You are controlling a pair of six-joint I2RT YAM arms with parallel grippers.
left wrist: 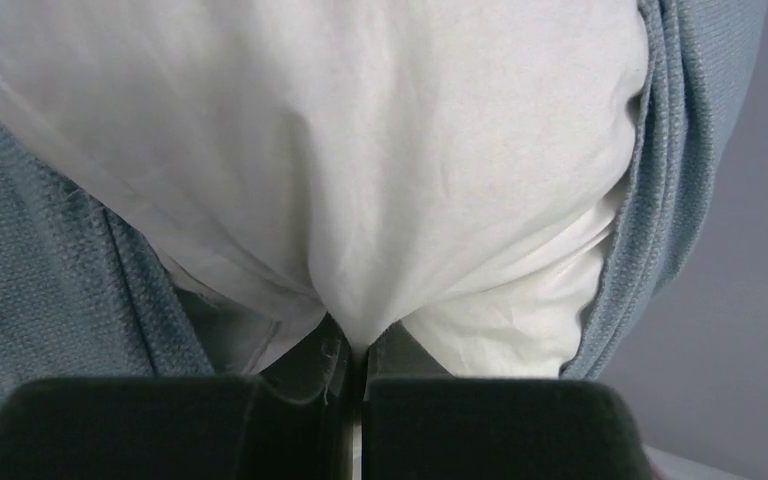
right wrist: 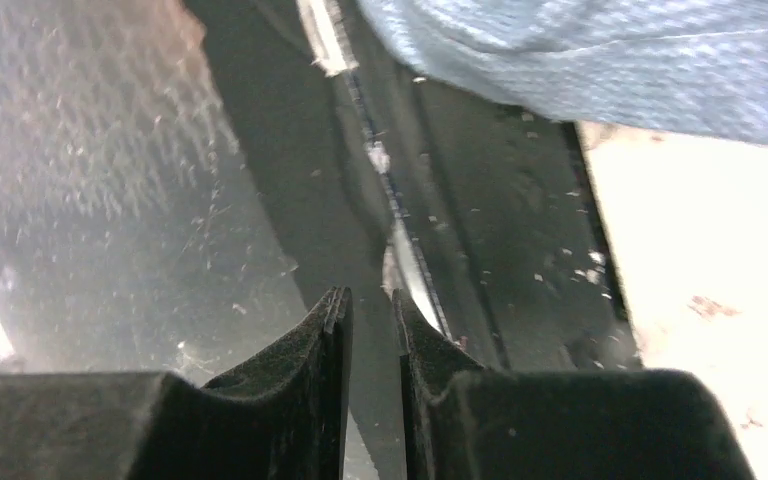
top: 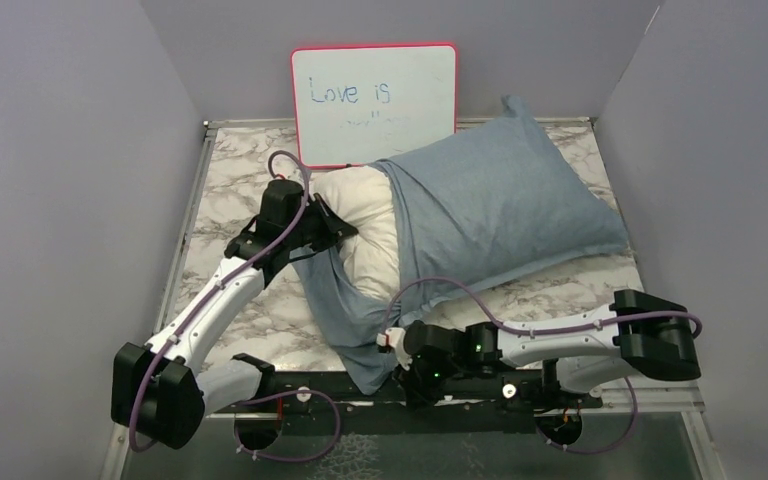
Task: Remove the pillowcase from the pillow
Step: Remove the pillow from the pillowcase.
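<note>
The white pillow lies across the middle of the table, with its left end bare. The blue-grey pillowcase still covers its right part. A long tail of the pillowcase runs down to the near edge. My left gripper is shut on a pinch of the pillow's white fabric; the jaws meet on it, with pillowcase on both sides. My right gripper sits next to the tail's end. Its jaws stand a narrow gap apart and hold nothing. The pillowcase lies beyond them.
A red-framed whiteboard leans on the back wall behind the pillow. Grey walls close in the marble table on the left, right and back. A black rail runs along the near edge and also shows in the right wrist view.
</note>
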